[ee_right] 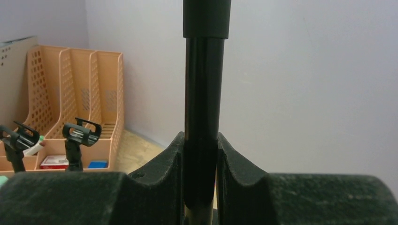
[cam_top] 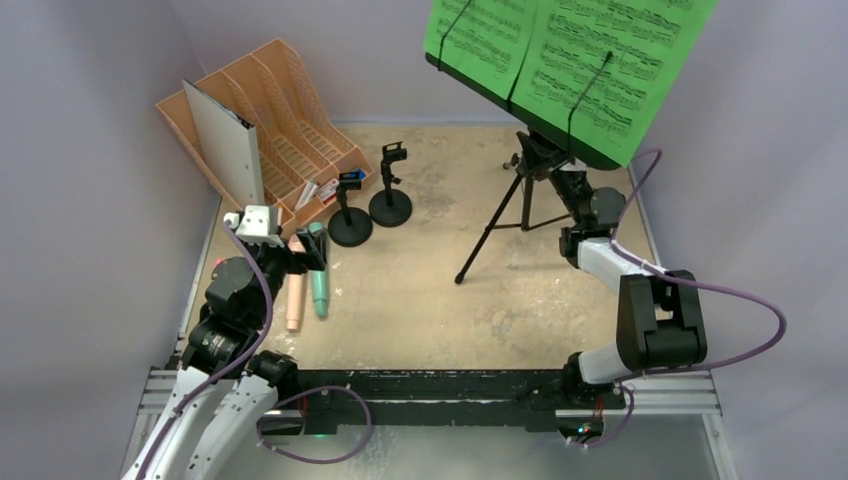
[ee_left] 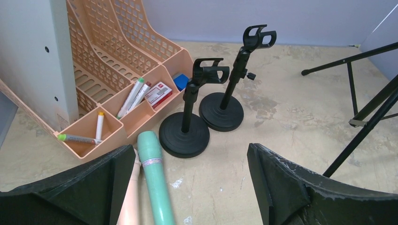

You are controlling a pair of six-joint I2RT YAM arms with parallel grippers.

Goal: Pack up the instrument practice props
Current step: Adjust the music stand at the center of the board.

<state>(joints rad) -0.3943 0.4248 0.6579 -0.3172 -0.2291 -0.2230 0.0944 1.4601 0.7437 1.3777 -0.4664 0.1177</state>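
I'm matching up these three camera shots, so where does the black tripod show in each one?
Top view: the tripod stands right of centre at the back, under the green sheet music.
Left wrist: only its legs, at the right edge.
Right wrist: its pole runs up the middle, clamped in the right gripper.
Shared landmark: the orange file rack, on the left in all three.

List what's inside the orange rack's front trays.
The front trays of the orange rack hold several white markers, a red-and-white box and a small blue item. The grey binder covers the rear slot it stands in, so anything under it is hidden.
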